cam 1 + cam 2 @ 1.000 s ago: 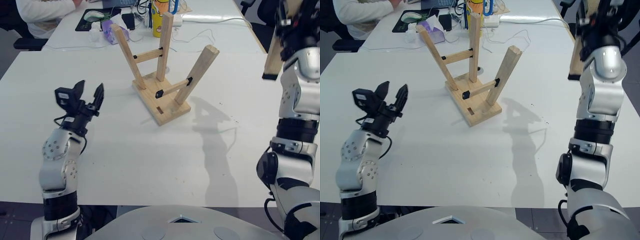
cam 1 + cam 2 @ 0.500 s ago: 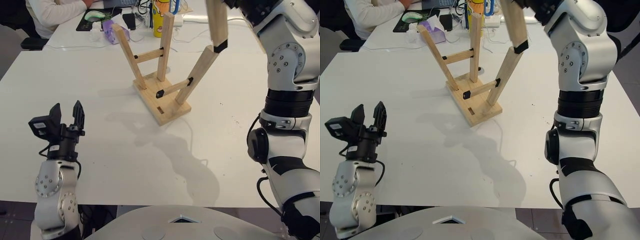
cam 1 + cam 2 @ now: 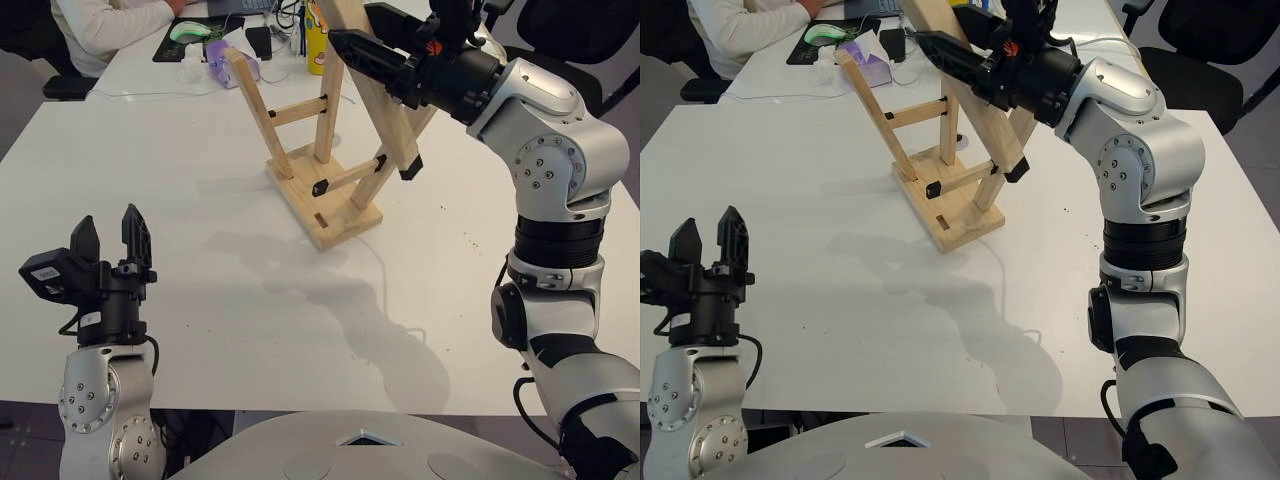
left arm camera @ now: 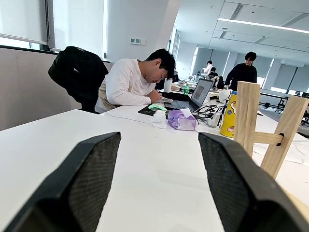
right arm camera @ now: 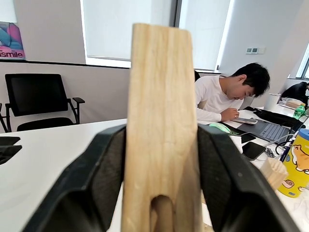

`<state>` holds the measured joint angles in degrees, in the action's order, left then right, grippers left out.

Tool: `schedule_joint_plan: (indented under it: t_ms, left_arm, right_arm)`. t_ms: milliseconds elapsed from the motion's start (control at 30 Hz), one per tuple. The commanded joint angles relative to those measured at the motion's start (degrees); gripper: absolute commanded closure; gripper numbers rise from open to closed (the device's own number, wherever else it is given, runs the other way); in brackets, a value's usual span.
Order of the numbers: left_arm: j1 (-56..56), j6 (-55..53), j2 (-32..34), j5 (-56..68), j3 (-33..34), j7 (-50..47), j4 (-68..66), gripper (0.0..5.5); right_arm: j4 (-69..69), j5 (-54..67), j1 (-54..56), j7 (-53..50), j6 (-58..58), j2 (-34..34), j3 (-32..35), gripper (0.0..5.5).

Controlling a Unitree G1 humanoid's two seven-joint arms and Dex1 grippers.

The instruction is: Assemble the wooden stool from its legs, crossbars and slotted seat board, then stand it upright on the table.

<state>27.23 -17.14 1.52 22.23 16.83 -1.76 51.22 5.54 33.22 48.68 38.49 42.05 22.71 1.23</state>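
Below the right gripper (image 3: pixel 372 62), the stool sits upside down on the counter (image 3: pixel 200 300): the seat board (image 3: pixel 322 205) lies flat with three legs (image 3: pixel 255 105) rising from it, two of them tied by a crossbar, the third bearing another whose far end is free. That gripper is clamped on the fourth leg (image 3: pixel 392 125), fingers pressed to both of its faces, and holds it tilted in the air. The leg's lower end, with its dark fitting, hangs just beside the nearest mounted leg and above the board, not yet touching it. We see a small dark slot (image 3: pixel 318 218) in the board's near corner, on the side away from the held leg's tip.

The left gripper (image 3: pixel 108 222) hovers with its fingers spread and nothing between them, well apart from the stool, well up over the left part of the counter.

We judge the step in hand to be fitting the last leg. The stool is mostly built, but the leg must be seated and the whole thing turned over. The next move calls for swinging the leg upright, lining its end over the free slot and pressing it straight down. The left gripper would do well to steady the board, since a slanted push could tip the frame.
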Motion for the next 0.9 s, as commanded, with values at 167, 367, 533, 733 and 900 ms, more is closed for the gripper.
schedule_joint_plan:
  t_ms: [167,367,533,733,900]
  left_arm:
    - [-0.76,0.78,-0.99,-1.64,-2.29,-0.6,-1.86,2.52]
    - [-15.37,-4.63,2.5,0.59,-4.49,0.16,-8.34,2.52]
    - [-31.73,-10.12,-0.73,4.23,-11.88,1.41,-17.41,2.52]
    - [-41.11,-21.58,-2.46,33.86,-3.86,1.57,-22.71,2.52]
    - [-43.45,-26.19,1.21,47.48,-1.28,1.44,-24.86,2.52]
  right_arm:
    - [0.03,0.4,0.23,-0.59,1.94,-0.74,0.04,3.43]
    - [3.41,-0.39,-6.45,-7.21,2.74,-4.5,-0.17,3.43]
    - [7.82,-2.07,-13.69,-6.65,-1.18,-6.71,-4.33,3.43]
    - [8.73,-11.32,-18.23,-1.43,-15.31,-4.36,-11.44,3.43]
    - [7.22,-15.5,-18.99,-1.22,-21.86,-5.08,-13.03,3.43]
